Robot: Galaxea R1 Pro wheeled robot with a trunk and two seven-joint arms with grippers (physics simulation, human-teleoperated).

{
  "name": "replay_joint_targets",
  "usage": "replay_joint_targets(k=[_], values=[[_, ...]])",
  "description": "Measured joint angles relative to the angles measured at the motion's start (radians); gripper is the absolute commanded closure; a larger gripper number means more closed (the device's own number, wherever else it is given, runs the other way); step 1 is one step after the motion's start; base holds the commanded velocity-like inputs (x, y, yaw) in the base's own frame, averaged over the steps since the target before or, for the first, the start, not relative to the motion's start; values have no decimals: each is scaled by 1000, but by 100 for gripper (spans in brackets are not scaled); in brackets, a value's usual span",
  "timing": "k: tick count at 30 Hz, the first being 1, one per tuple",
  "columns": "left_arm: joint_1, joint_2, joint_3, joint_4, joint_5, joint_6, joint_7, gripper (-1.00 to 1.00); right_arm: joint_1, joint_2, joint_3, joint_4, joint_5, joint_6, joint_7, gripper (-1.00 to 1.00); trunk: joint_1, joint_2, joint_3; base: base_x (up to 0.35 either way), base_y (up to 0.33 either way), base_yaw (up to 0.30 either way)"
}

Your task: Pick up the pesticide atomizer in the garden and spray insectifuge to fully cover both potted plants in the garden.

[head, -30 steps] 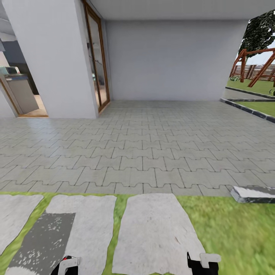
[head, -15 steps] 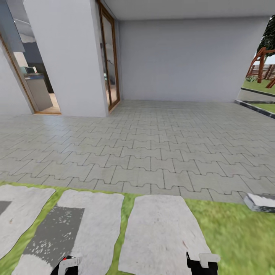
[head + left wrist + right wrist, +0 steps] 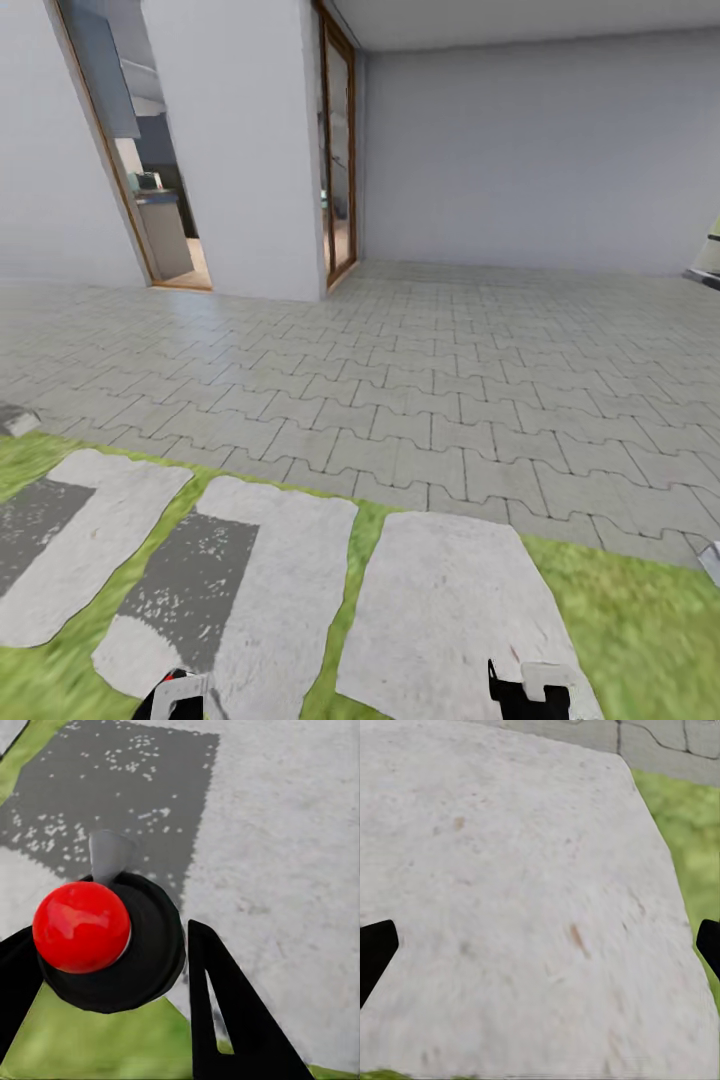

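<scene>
In the left wrist view the pesticide atomizer (image 3: 142, 960), a dark round bottle with a red ball top (image 3: 81, 926) and a grey nozzle, sits between the black fingers (image 3: 221, 1020) of my left gripper (image 3: 112, 975), which is shut on it. My right gripper (image 3: 540, 945) is open over a pale stepping slab (image 3: 525, 892), its black fingertips far apart. At the bottom edge of the head view are the left gripper (image 3: 180, 697) and the right gripper (image 3: 528, 690). The potted plants are out of view. Of the garden I see lawn (image 3: 640, 620) and grey slabs (image 3: 450, 610).
Ahead lies a paved grey terrace (image 3: 420, 380) under a roof, closed by a grey wall (image 3: 530, 150). A white pillar (image 3: 240, 140) with a wood-framed glass door (image 3: 338, 160) stands at the left, beside an open doorway (image 3: 160, 200) into the house.
The whole view has swung left: the wooden frame and lawn at the far right have left the picture and the doorway has come toward the middle. The grippers hold their places.
</scene>
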Motion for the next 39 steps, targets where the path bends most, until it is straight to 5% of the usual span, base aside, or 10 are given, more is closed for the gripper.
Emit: replay_joint_targets(k=[11, 39], values=[[0, -1, 0, 0, 1, 0, 0, 100, 0, 0, 0, 0, 0, 0, 0, -100, 0, 0, 0, -290, 0, 278], [0, -2, -2, 2, 0, 0, 0, 100, 0, 0, 0, 1, 0, 0, 0, -100, 0, 0, 0, -8, 0, 278]])
